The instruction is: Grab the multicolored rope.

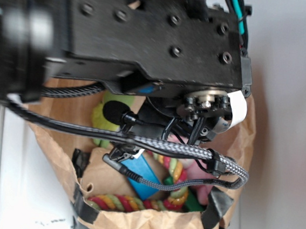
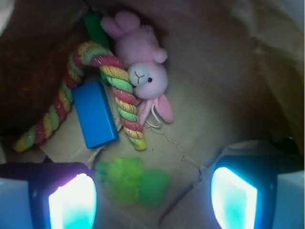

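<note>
The multicolored rope (image 2: 121, 93), twisted red, yellow and light green, lies bent in an arch on the floor of a brown paper bag (image 2: 214, 95). One leg runs down the left side, the other ends near the middle. In the exterior view the multicolored rope (image 1: 128, 202) shows at the bag's lower edge. My gripper (image 2: 152, 195) hangs above the bag floor, open, with nothing between its glowing pads (image 2: 71, 202). The rope sits ahead of it and to the left, apart from both fingers.
Inside the rope's arch lies a blue block (image 2: 95, 113). A pink plush bunny (image 2: 143, 71) rests against the rope's right leg. A fuzzy lime-green plush toy (image 2: 131, 181) lies between my fingers, below them. Bag walls (image 1: 57, 154) rise all around. A grey braided cable (image 1: 193, 151) crosses the bag mouth.
</note>
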`<state>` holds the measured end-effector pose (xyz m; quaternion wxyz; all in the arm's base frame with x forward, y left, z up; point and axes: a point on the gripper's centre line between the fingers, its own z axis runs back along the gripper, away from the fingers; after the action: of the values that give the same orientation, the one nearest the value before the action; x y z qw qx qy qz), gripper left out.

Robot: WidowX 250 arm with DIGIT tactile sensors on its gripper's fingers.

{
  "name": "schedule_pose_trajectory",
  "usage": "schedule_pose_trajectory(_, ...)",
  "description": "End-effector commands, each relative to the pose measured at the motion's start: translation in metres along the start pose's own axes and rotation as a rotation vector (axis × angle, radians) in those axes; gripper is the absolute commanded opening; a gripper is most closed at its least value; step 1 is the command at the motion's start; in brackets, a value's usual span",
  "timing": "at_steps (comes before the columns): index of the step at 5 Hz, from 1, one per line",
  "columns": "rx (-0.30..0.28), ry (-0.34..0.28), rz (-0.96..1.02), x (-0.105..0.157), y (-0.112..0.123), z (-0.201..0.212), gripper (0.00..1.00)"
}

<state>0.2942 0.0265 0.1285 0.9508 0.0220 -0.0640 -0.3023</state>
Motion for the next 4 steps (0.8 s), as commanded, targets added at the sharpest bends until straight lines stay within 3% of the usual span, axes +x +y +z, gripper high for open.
schedule_pose_trajectory(1, 0.063, -0.038, -0.161, 0.023, -0.033, -0.012, 1.0)
schedule_pose_trajectory(2, 0.033, -0.085, -0.249, 0.045, -0.049, -0.016, 1.0)
schedule_pose_trajectory(4, 0.044, -0.106, -0.338, 0.073, -0.056, -0.033, 1.0)
